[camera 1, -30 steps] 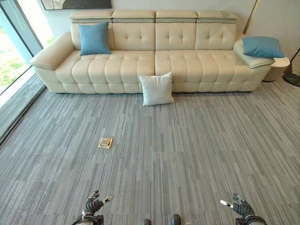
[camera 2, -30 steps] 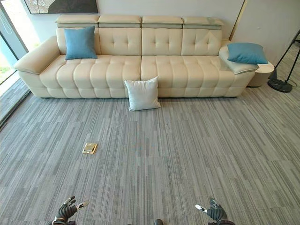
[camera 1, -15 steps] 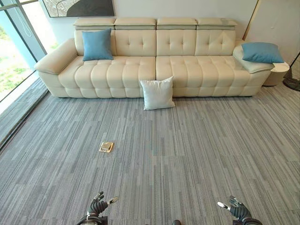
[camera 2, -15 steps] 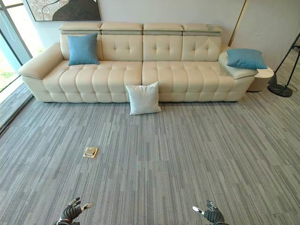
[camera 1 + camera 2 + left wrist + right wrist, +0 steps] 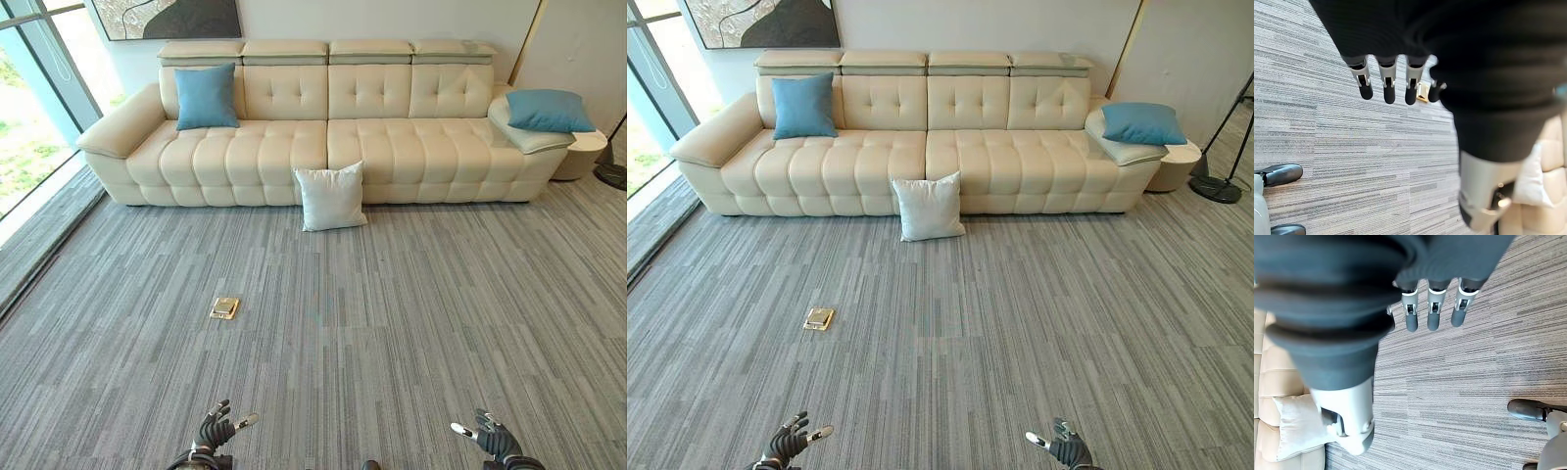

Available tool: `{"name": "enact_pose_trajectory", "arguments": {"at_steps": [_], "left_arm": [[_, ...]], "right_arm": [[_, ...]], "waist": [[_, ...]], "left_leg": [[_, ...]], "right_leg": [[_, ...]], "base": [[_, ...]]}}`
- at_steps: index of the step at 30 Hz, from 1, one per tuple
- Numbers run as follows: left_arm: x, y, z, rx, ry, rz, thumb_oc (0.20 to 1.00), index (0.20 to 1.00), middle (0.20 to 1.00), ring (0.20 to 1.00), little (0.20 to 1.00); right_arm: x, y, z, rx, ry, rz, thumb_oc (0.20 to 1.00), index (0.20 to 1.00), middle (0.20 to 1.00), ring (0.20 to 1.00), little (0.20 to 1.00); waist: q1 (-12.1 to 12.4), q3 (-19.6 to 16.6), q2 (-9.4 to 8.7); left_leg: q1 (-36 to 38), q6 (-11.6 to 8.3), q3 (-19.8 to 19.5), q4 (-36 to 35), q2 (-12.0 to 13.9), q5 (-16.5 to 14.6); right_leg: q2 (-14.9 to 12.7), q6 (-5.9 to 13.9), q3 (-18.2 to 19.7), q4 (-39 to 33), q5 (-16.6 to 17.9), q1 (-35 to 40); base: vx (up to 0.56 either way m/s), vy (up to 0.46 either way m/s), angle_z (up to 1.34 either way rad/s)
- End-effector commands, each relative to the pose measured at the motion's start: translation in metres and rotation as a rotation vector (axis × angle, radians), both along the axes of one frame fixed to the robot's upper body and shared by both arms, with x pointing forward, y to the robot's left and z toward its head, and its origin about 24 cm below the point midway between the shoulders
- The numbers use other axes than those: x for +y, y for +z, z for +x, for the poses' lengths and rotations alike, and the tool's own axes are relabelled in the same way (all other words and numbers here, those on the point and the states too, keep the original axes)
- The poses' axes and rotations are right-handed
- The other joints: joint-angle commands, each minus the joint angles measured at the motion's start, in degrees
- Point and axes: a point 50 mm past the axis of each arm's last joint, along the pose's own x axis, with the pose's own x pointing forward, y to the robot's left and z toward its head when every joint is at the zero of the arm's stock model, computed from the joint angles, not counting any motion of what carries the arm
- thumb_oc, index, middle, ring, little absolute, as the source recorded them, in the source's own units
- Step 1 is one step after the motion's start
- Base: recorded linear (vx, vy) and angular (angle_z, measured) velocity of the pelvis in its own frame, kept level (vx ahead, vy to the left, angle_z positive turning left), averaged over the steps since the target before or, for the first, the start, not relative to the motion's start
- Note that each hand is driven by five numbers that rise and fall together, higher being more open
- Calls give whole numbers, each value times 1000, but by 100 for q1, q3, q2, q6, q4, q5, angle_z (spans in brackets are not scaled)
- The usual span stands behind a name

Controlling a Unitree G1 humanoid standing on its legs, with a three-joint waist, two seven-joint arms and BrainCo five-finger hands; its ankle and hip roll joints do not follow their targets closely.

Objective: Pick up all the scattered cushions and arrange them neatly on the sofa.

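White square cushion on grey carpet, leaning against cream tufted leather sofa.
Left hand and right hand near, fingers relaxed, empty.

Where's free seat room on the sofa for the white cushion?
The sofa seat is bare from beside the blue cushion at its left end to the right armrest, where the second blue cushion lies. The white cushion leans against the sofa front, on the carpet. Nowhere crowded.
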Motion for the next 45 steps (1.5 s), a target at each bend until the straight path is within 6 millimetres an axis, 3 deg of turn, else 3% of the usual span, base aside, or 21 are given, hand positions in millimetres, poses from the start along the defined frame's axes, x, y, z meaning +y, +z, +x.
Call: {"name": "enact_pose_trajectory", "arguments": {"at_steps": [1, 13, 19, 20, 21, 22, 23, 24, 25, 28, 31, 32, 33, 35, 39, 40, 41, 42, 43, 44, 45], "left_arm": [[3, 12, 27, -98, -26, 7, 1000, 1000, 1000, 1000, 1000], [7, 15, 29, -117, -17, 16, 1000, 1000, 1000, 1000, 1000], [7, 12, 27, -101, -4, 16, 1000, 1000, 1000, 1000, 1000], [7, 13, 29, -103, -9, 16, 1000, 1000, 1000, 1000, 1000], [7, 13, 29, -103, -9, 16, 1000, 1000, 1000, 1000, 1000], [6, 15, 33, -112, -18, 17, 1000, 1000, 1000, 1000, 1000], [6, 15, 35, -116, -19, 20, 1000, 1000, 1000, 1000, 1000], [6, 15, 35, -116, -19, 20, 1000, 1000, 1000, 1000, 1000], [8, 18, 38, -131, -22, 28, 1000, 1000, 1000, 1000, 1000], [7, 18, 37, -127, -15, 25, 1000, 1000, 1000, 1000, 1000], [7, 15, 36, -118, 21, 12, 1000, 1000, 1000, 1000, 1000], [7, 15, 36, -118, 21, 12, 1000, 1000, 1000, 1000, 1000], [6, 16, 39, -133, 45, -2, 1000, 1000, 1000, 1000, 1000], [5, 18, 41, -150, 47, -5, 1000, 1000, 1000, 1000, 1000], [5, 17, 41, -149, 51, -6, 1000, 1000, 1000, 1000, 1000], [4, 16, 40, -140, 55, -9, 1000, 1000, 1000, 1000, 1000], [2, 14, 37, -135, 64, -26, 1000, 1000, 1000, 1000, 1000], [2, 14, 37, -135, 64, -26, 1000, 1000, 1000, 1000, 1000], [0, 13, 37, -132, 64, -39, 1000, 1000, 1000, 1000, 1000], [-2, 12, 37, -128, 53, -43, 1000, 1000, 1000, 1000, 1000], [-2, 12, 37, -128, 53, -43, 1000, 1000, 1000, 1000, 1000]], "right_arm": [[-6, 13, 23, -90, 43, -27, 1000, 1000, 1000, 1000, 1000], [-3, 17, 30, -124, 52, -19, 1000, 1000, 1000, 1000, 1000], [1, 16, 35, -138, 24, 18, 1000, 1000, 1000, 1000, 1000], [2, 16, 35, -139, 17, 26, 1000, 1000, 1000, 1000, 1000], [2, 16, 35, -139, 17, 26, 1000, 1000, 1000, 1000, 1000], [4, 16, 37, -147, 14, 34, 1000, 1000, 1000, 1000, 1000], [6, 16, 38, -154, 14, 42, 1000, 1000, 1000, 1000, 1000], [6, 16, 38, -154, 14, 42, 1000, 1000, 1000, 1000, 1000], [9, 18, 44, -167, 29, 40, 1000, 1000, 1000, 1000, 1000], [11, 18, 44, -166, 39, 41, 1000, 1000, 1000, 1000, 1000], [8, 16, 44, -151, 20, 35, 1000, 1000, 1000, 1000, 1000], [8, 16, 44, -151, 20, 35, 1000, 1000, 1000, 1000, 1000], [9, 16, 43, -151, 11, 38, 1000, 1000, 1000, 1000, 1000], [6, 16, 41, -143, -1, 30, 1000, 1000, 1000, 1000, 1000], [3, 16, 38, -136, -9, 22, 1000, 1000, 1000, 1000, 1000], [2, 14, 35, -127, -10, 21, 1000, 1000, 1000, 1000, 1000], [-2, 15, 34, -128, -15, 23, 1000, 1000, 1000, 1000, 1000], [-2, 15, 34, -128, -15, 23, 1000, 1000, 1000, 1000, 1000], [-4, 16, 33, -133, -20, 22, 1000, 1000, 1000, 1000, 1000], [-5, 17, 34, -143, -25, 33, 1000, 1000, 1000, 1000, 1000], [-5, 17, 34, -143, -25, 33, 1000, 1000, 1000, 1000, 1000]], "waist": [[-60, 167, -26], [-20, 292, -65], [17, 339, -87], [9, 375, -49], [10, 367, -50], [-27, 448, -10], [-55, 510, 2], [-51, 499, -6], [-73, 671, 3], [-53, 743, 49], [-65, 790, 132], [-60, 788, 133], [-68, 774, 93], [-109, 748, 81], [-161, 631, 90], [-186, 554, 99], [-246, 492, 167], [-244, 486, 160], [-255, 462, 176], [-294, 448, 183], [-295, 447, 183]], "left_leg": [[185, -271, -49, -1, 72, -378], [118, -235, -69, -1, 73, -352], [15, -104, -70, -1, -23, -398], [-54, -29, -123, 95, -41, -482], [-68, -29, -122, 102, -41, -485], [-102, 65, -200, 144, -84, -528], [-71, 119, -204, 137, -107, -556], [-87, 123, -198, 141, -117, -556], [-22, 259, -159, 175, -198, -637], [105, 277, -132, 147, -203, -702], [480, 189, -119, 10, -181, -809], [476, 189, -114, 10, -179, -807], [630, 114, -121, -1, -208, -887], [783, 2, -135, -1, -172, -967], [1030, -137, -174, 118, -102, -971], [1018, -191, -214, 347, -39, -883], [994, -409, -228, 895, 125, -451], [982, -407, -227, 900, 118, -449], [878, -526, -232, 1228, 181, -191], [603, -796, -137, 2053, 335, 317], [601, -796, -138, 2056, 335, 316]], "right_leg": [[-88, 444, -135, 8, -659, 356], [-89, 453, -93, 8, -625, 258], [-175, 527, -64, 8, -573, 227], [-223, 532, -45, 549, -738, -15], [-226, 532, -43, 569, -748, -34], [-308, 617, -61, 1485, -853, -486], [-380, 686, -58, 2053, -707, -779], [-391, 689, -49, 2091, -725, -812], [-540, 790, 10, 3169, -332, -1339], [-521, 768, 12, 3522, -363, -1706], [-344, 770, -126, 2031, -237, -1819], [-339, 769, -123, 2015, -225, -1817], [-225, 889, -90, 914, 111, -1864], [-168, 985, -217, 72, 327, -1796], [-166, 928, -449, 9, 335, -1604], [-131, 812, -433, 83, 364, -1507], [-28, 656, -496, 313, 231, -1322], [-34, 656, -493, 307, 238, -1329], [-6, 568, -553, 303, 136, -1187], [34, 395, -683, 356, -111, -922], [34, 395, -684, 357, -111, -923]], "base": [[0, 0, 0], [1, 4, 0], [73, 99, -4], [38, 103, 2], [52, 225, 3], [23, 193, 0], [22, 194, 2], [24, 210, 20], [53, 185, 13], [128, 102, -14], [271, 8, -4], [304, -86, -5], [343, -117, 0], [365, -130, -8], [454, -163, 5], [594, -249, 21], [590, -248, 26], [536, -248, 42], [466, -263, 39], [469, -263, 32], [567, -324, 33]]}}
